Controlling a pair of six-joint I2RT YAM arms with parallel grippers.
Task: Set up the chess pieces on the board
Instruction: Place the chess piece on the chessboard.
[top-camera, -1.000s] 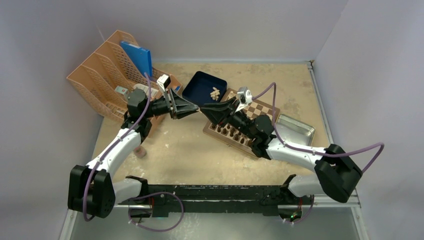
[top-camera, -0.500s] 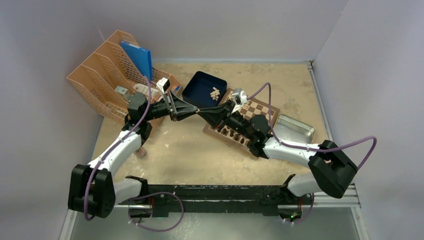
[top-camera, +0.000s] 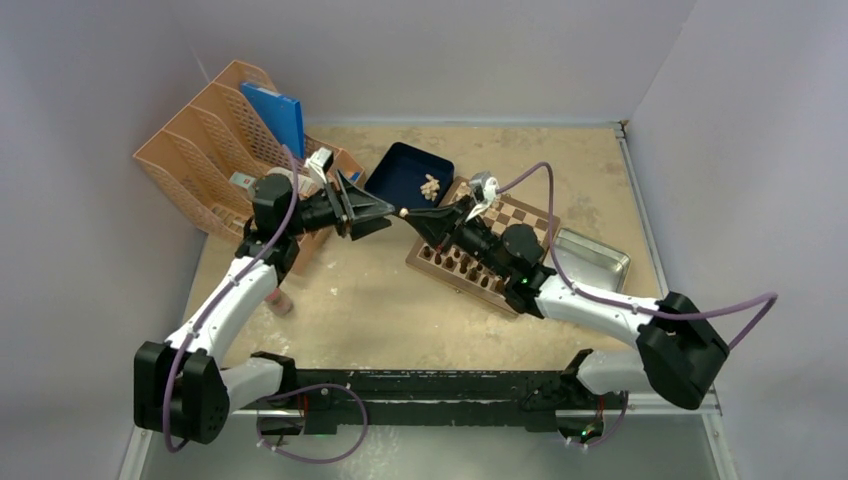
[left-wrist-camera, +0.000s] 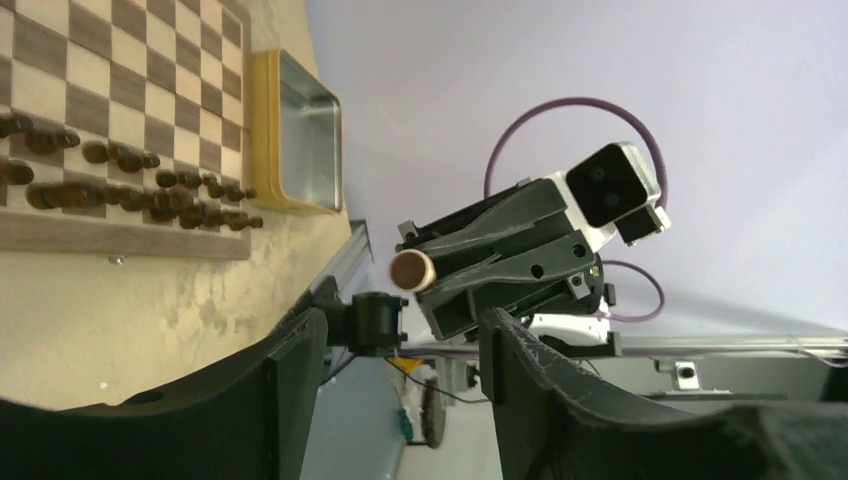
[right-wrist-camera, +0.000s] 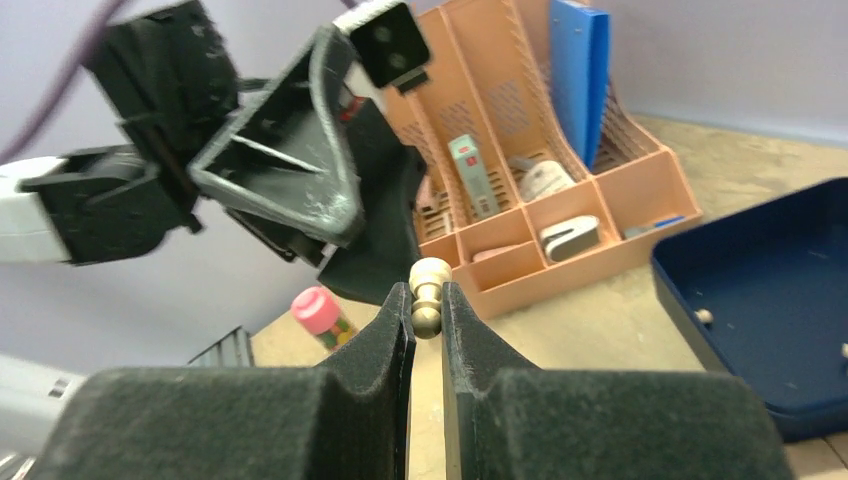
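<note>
A pale cream pawn (right-wrist-camera: 431, 273) sticks out from the tips of my right gripper (right-wrist-camera: 427, 300), which is shut on it in mid-air left of the board (top-camera: 522, 216). My left gripper (top-camera: 385, 218) faces it tip to tip and stands open, its fingers (left-wrist-camera: 300, 350) apart on either side and clear of the pawn (left-wrist-camera: 412, 270). More pale chess pieces (top-camera: 431, 186) lie heaped in the dark blue tray (top-camera: 400, 165). Dark brown pieces (top-camera: 465, 266) stand in rows along the board's near side.
An orange file organizer (top-camera: 215, 150) stands at the back left, close behind the left arm. A shiny metal tray (top-camera: 592, 258) lies right of the board. A pink-capped bottle (right-wrist-camera: 322, 312) lies on the sandy tabletop near the left arm.
My left gripper has opened and let go of the pawn, drawing back slightly to the left. My right gripper has closed on the pawn and now holds it alone.
</note>
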